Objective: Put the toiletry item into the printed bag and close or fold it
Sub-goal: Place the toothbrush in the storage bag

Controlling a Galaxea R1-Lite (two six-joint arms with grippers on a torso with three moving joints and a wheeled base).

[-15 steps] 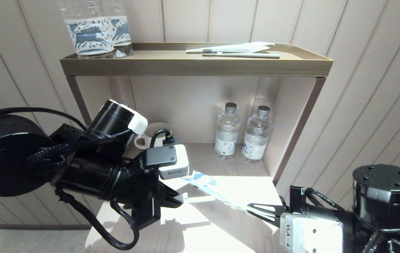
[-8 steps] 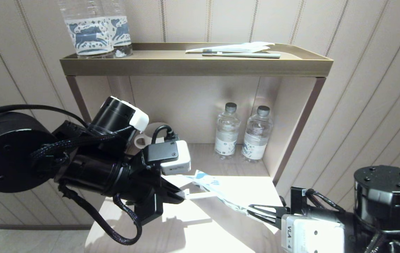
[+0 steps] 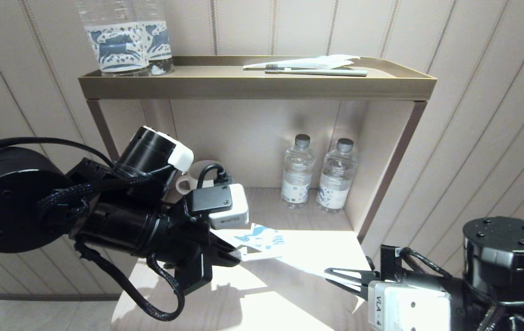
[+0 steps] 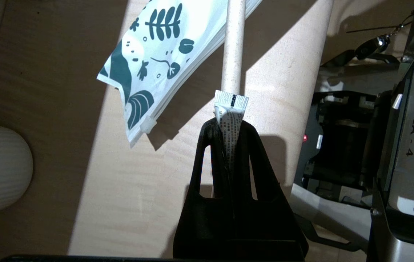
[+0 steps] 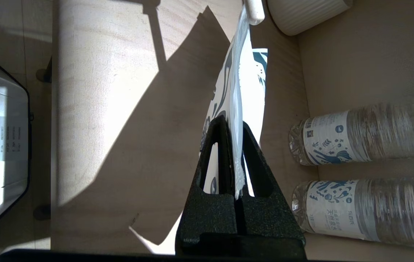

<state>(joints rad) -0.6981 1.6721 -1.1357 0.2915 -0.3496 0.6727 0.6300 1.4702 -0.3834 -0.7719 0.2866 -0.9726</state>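
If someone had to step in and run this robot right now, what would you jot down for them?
Left gripper: shut on the small white tube and toothbrush handle, above the wooden table.
Right gripper: shut on one end of the printed bag, holding it in the air.
Done: both items picked up; the handle runs toward the bag's end.
Left: get toothbrush and tube fully inside, then close or fold the bag.
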